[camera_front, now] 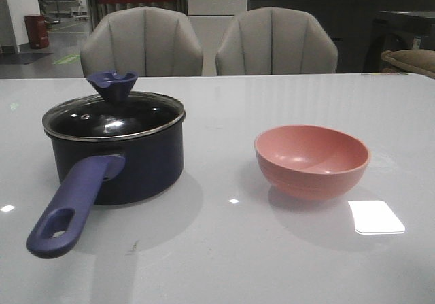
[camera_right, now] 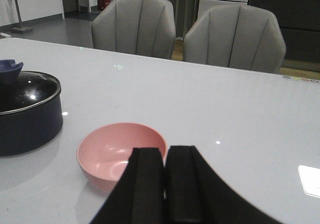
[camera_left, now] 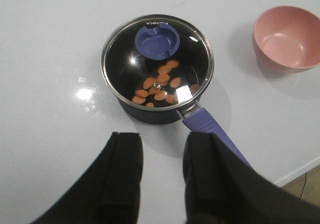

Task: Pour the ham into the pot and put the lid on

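- Nearest the front camera, the pot [camera_front: 129, 161] stands on the table [camera_front: 224, 263], handle [camera_front: 71, 205] pointing forward.
- Its lid [camera_left: 157, 63] sits on the rim; ham [camera_left: 159, 83] lies inside, seen through the glass.
- Beside it, apart, the bowl [camera_front: 312, 160] stands upright, holding nothing.
- Left gripper [camera_left: 162, 169] hangs above the pot handle, jaws partly open, holding nothing.
- Right gripper [camera_right: 164, 184] is closed, holding nothing, near the bowl.

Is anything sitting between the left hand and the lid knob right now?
Nothing visible. In the left wrist view the left hand hovers open above bare table, with a clear line to the lid and its knob. The lid sits on the pot, ham inside.
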